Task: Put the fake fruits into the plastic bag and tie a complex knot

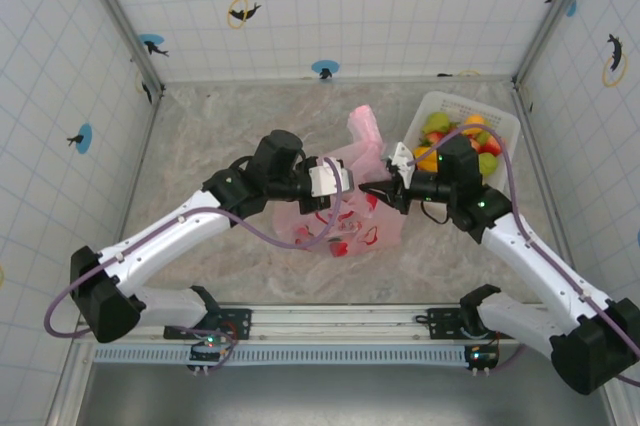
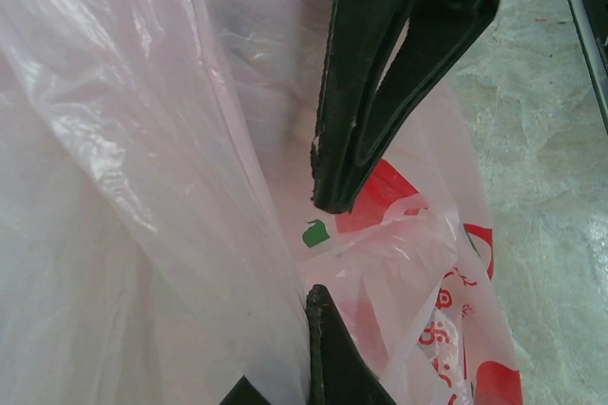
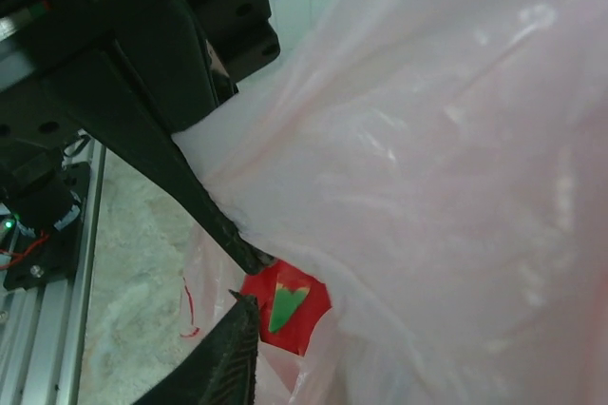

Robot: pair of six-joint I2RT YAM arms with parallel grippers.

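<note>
Pinching the plastic bag (image 1: 345, 231) — red print (image 2: 445, 324) illegible — the left gripper (image 2: 318, 245) is shut, right gripper (image 3: 249, 281) parted.

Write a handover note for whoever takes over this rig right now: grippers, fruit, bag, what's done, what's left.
Left gripper: shut, pinching the plastic bag film near its mouth.
Right gripper: at the bag opposite the left; its jaws are hard to read.
Fake fruits: piled in the white basket, far right. Whether any are inside the bag cannot be told.
Done: bag gripped at its mouth.
Left: load the fruits, tie the handles; no knot yet.
</note>
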